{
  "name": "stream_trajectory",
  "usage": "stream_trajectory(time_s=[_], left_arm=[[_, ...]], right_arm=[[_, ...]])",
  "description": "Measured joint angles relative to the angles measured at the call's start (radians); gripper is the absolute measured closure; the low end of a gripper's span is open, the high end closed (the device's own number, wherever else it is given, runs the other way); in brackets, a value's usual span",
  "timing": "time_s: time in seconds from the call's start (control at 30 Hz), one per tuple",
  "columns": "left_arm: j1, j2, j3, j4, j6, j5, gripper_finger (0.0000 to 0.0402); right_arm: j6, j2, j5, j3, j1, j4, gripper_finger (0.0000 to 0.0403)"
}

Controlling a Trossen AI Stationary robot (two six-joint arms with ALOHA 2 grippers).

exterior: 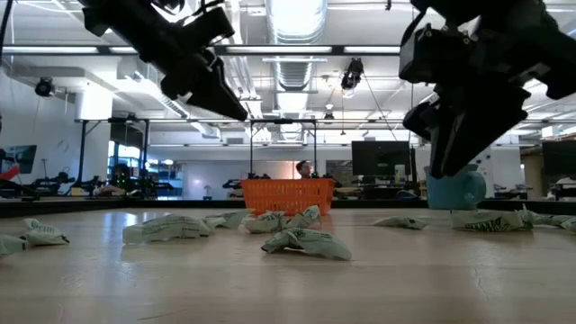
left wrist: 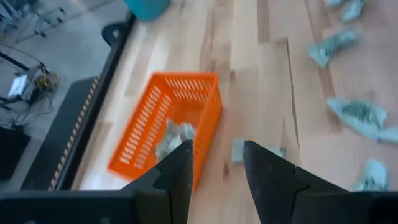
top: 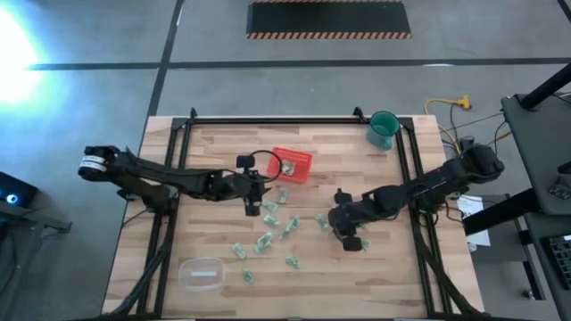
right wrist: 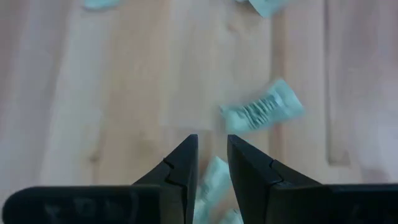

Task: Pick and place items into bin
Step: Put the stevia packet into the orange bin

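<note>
Several tiny pale-green and white wrapper pieces lie scattered flat on the wooden table, also seen in the low view. The red tray stands near the far edge with a piece in it. My left gripper hovers open and empty just on the near side of the tray, above a loose piece. My right gripper hangs over the table right of the scatter, part open and empty. My right gripper holds nothing between its two fingers, which come from above, pointing down. The low view shows the gripper raised above the tabletop.
A teal cup stands at the far right corner. A clear rounded container sits near the front left. Black frame rails run along the table's sides. Bare wood lies near the front right.
</note>
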Motion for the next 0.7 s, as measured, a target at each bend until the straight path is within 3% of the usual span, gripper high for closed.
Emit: stream_trajectory(time_s=[0.3,0.7], left_arm=[[0.0,0.003,0.0,-0.002,-0.007,0.001,0.0276],[0.0,0.003,0.0,-0.004,-0.012,0.001,0.0276]], right_arm=[[0.127,0.036,0.16,-0.013,0.1,-0.035,0.0335],[0.137,0.085,0.186,-0.01,0.114,-0.024,0.0335]])
